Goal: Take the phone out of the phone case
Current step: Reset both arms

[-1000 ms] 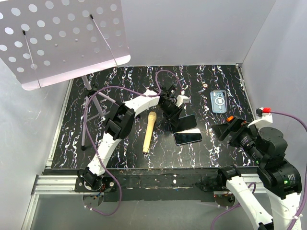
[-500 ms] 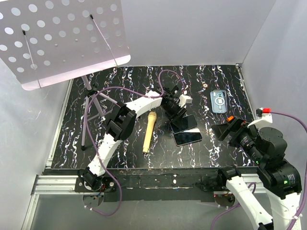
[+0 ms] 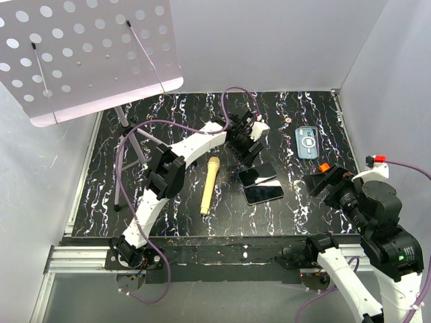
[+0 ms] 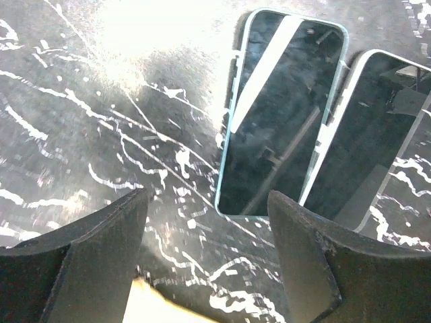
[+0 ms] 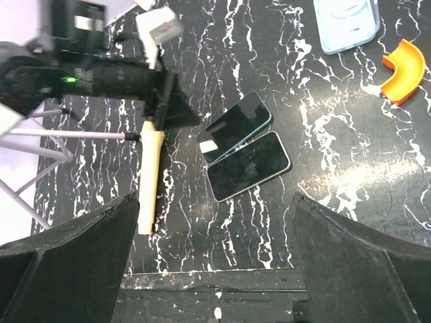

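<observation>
A phone with a light blue rim (image 3: 258,173) lies flat on the black marbled table, screen up. It shows in the left wrist view (image 4: 283,111) and the right wrist view (image 5: 236,126). A second dark phone (image 3: 263,194) with a pale rim lies right beside it, seen also in the left wrist view (image 4: 367,134). My left gripper (image 3: 251,151) is open and empty just behind the blue-rimmed phone, apart from it (image 4: 209,269). My right gripper (image 3: 322,180) is open and empty at the near right (image 5: 215,269).
An empty blue phone case (image 3: 307,142) lies at the back right. A yellow microphone-like stick (image 3: 209,185) lies left of the phones. An orange curved piece (image 5: 404,69) sits near the right gripper. A perforated music stand (image 3: 87,54) overhangs the back left.
My left gripper has drawn back from over the blue-rimmed phone toward the far side. The blue-rimmed phone now lies flat beside the other phone. The right arm has barely moved.
</observation>
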